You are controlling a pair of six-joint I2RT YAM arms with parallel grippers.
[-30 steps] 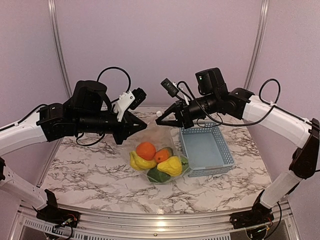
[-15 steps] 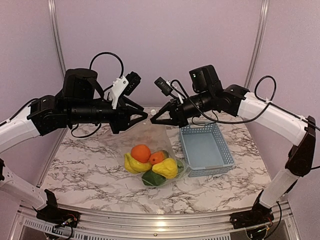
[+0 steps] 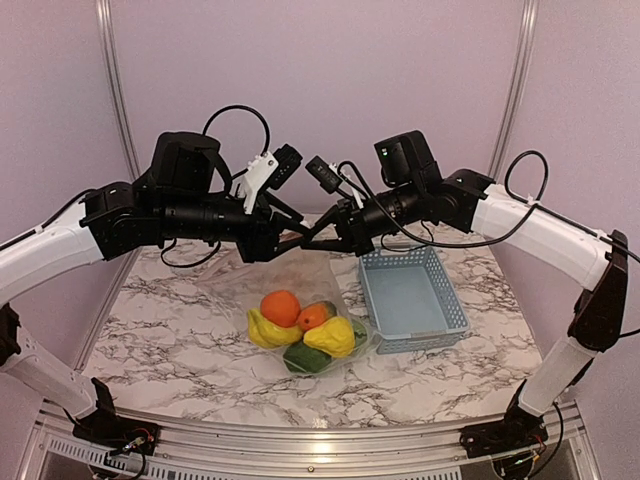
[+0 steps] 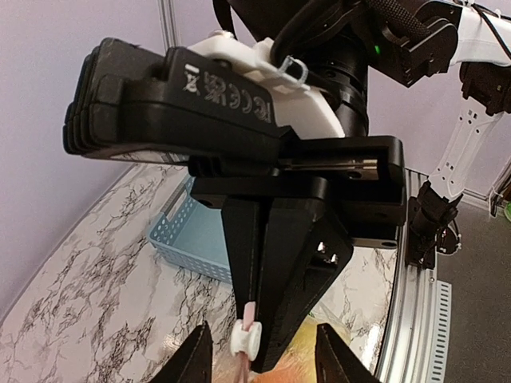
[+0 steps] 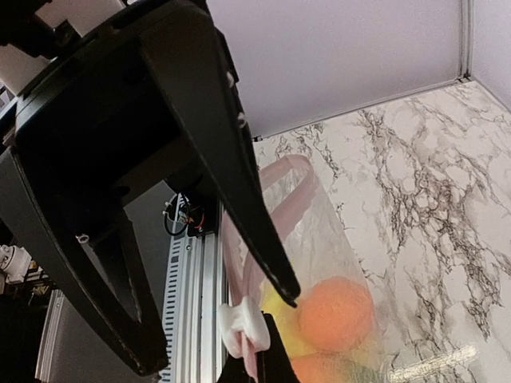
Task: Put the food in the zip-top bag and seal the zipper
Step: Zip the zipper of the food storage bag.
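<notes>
Item: clear, crinkly plastic zip-top bag (image 3: 300,285). Its belly lay on the marbled white table (image 3: 180,340), just beside the grey-blue slotted plastic basket (image 3: 410,300), and its mouth was lifted between the arms.

Contents: glossy toy food (image 3: 305,330), comprising an orange, bananas, peppers and a green piece, all inside.

Right gripper (image 3: 312,240): jaws together, clamped on the narrow pinkish-white zipper strip (image 5: 275,187) by its white slider tab (image 4: 246,339).

Left gripper (image 3: 285,238): jaws apart, straddling that spot and gripping nothing.

Status: loading judged complete. Sealing was outstanding, as the strip appeared to loop open.
</notes>
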